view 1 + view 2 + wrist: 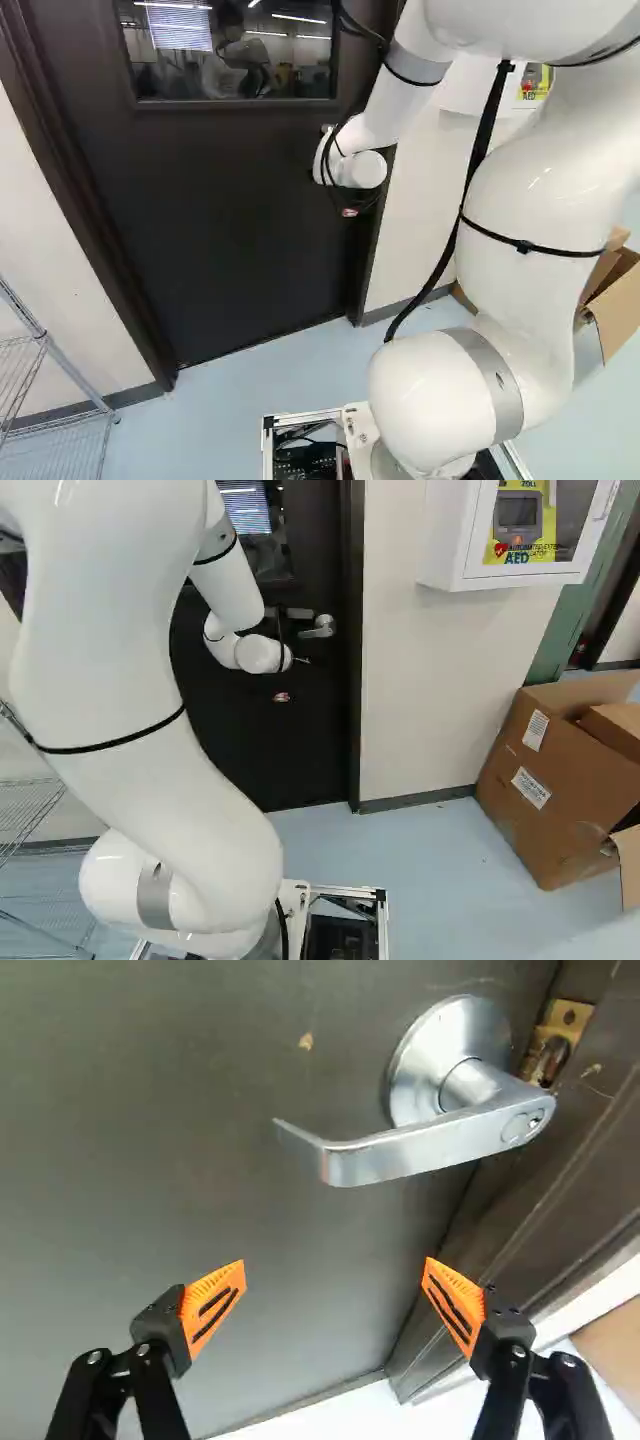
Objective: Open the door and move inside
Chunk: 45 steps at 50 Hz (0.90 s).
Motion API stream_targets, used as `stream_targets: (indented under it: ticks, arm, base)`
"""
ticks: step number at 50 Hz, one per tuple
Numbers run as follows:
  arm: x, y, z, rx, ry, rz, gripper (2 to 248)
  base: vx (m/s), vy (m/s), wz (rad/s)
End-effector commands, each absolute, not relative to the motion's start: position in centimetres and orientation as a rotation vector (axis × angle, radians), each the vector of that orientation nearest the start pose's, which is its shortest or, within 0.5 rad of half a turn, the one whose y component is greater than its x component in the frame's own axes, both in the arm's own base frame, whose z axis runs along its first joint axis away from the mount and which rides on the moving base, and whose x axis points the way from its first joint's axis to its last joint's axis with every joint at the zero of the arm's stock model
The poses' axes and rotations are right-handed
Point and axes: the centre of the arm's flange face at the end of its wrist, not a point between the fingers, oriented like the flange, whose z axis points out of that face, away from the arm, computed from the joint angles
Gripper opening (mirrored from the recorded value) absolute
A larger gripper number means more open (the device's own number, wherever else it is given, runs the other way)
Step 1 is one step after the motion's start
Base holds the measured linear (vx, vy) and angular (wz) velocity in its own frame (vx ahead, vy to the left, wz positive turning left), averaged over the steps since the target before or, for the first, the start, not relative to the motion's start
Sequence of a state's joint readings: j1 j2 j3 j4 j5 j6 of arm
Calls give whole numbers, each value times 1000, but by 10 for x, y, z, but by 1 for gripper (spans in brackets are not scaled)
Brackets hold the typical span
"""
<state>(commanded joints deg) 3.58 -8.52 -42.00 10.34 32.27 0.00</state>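
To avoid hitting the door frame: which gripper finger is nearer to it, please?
The finger toward the keyhole end of the lever; the other finger lies toward the lever's free tip.

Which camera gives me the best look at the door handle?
The wrist view: the whole lever handle shows large and unobstructed. The right base view shows it small beside the arm; the left base view mostly hides it behind the arm.

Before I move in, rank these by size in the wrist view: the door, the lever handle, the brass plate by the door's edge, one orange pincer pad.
1. Door
2. Lever handle
Unranked, both smaller: brass plate and orange pad; they look close, and the pad sits nearer the camera.
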Motion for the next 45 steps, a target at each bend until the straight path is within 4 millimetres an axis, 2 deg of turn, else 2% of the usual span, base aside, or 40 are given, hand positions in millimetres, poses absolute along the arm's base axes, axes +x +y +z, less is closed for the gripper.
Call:
stream_targets:
  ticks: [11, 45]
  arm:
    - [519, 26, 438, -2589, 300, -1674, 247]
    - [584, 57, 434, -2549, 254, -1690, 247]
  base:
    - [0, 0, 0]
    - [0, 0, 0]
